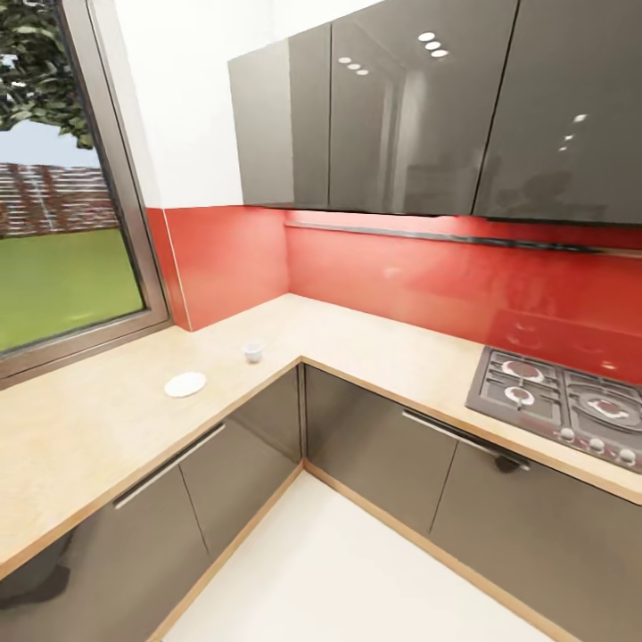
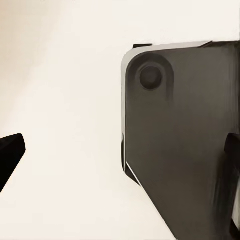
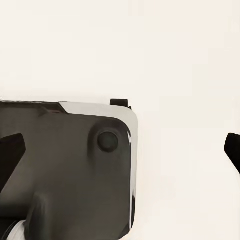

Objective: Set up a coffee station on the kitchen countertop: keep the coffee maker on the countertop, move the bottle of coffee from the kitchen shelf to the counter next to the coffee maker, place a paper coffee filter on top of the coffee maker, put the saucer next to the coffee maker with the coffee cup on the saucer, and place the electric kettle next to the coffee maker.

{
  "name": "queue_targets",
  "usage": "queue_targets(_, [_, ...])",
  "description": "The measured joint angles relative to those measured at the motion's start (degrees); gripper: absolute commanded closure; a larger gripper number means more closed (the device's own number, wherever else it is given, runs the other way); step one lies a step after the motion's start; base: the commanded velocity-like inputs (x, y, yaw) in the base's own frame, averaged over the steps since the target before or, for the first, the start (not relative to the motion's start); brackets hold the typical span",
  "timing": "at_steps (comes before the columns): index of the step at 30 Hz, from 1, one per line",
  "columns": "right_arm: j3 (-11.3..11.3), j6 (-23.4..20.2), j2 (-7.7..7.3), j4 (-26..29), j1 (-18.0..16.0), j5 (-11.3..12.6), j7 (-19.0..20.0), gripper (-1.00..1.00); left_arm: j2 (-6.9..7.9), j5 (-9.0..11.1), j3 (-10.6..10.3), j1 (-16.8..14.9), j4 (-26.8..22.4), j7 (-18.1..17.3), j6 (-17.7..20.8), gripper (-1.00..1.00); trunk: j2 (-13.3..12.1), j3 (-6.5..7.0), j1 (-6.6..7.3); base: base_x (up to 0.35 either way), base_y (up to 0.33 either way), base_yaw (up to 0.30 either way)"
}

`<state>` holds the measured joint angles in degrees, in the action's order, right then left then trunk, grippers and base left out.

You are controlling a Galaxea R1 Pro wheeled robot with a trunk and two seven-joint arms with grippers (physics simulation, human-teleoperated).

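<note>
At the frame's left-centre the saucer (image 1: 185, 384) and coffee cup (image 1: 253, 351) sit apart on the countertop (image 1: 89, 428), unpaired, while both end effectors hang spread and empty over pale floor.

L-shaped beige stone countertop (image 1: 374, 343) over glossy grey base cabinets (image 1: 374, 446) with bar handles. Red glossy backsplash (image 1: 401, 276) beneath dark grey reflective wall cabinets (image 1: 401, 107). Grey-framed window (image 1: 62, 205) overlooking lawn, at left. Steel gas hob (image 1: 562, 401), at right. White floor (image 1: 330, 571).
</note>
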<state>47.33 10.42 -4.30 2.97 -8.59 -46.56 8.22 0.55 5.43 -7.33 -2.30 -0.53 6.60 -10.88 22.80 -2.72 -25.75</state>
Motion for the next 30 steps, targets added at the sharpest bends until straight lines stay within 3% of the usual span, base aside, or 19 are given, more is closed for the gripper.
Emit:
queue_targets(8, [0.0, 0.0, -0.01, 0.0, 0.0, 0.0, 0.0, -1.0, -0.38, 0.3, 0.2, 0.0, -1.0, 0.4, 0.2, -1.0, 0.0, 0.0, 0.0, 0.0, 0.0, 0.277])
queue_targets(13, [0.0, 0.0, -0.03, 0.0, 0.0, 0.0, 0.0, -1.0, -0.1, 4.7, 2.6, 0.0, -0.9, 0.9, 0.1, -1.0, 0.0, 0.0, 0.0, 0.0, 0.0, 0.279])
queue_targets(15, [0.0, 0.0, -0.03, 0.0, 0.0, 0.0, 0.0, -1.0, 0.09, 5.3, 2.9, 0.0, -0.9, 0.9, 0.1, -1.0, 0.0, 0.0, 0.0, 0.0, 0.0, 0.279])
queue_targets(23, [0.1, -0.1, -0.07, 0.0, 0.0, 0.0, 0.0, -1.0, 0.35, 5.2, 2.9, 0.0, -0.8, 0.8, 0.0, -1.0, 0.0, 0.0, 0.0, 0.0, -0.011, 0.279])
queue_targets(30, [0.1, -0.1, -0.08, 0.0, 0.0, 0.0, 0.0, -1.0, 0.3, 5.0, 2.8, 0.0, -0.8, 0.7, 0.0, -1.0, 0.0, 0.0, 0.0, 0.0, -0.232, 0.279])
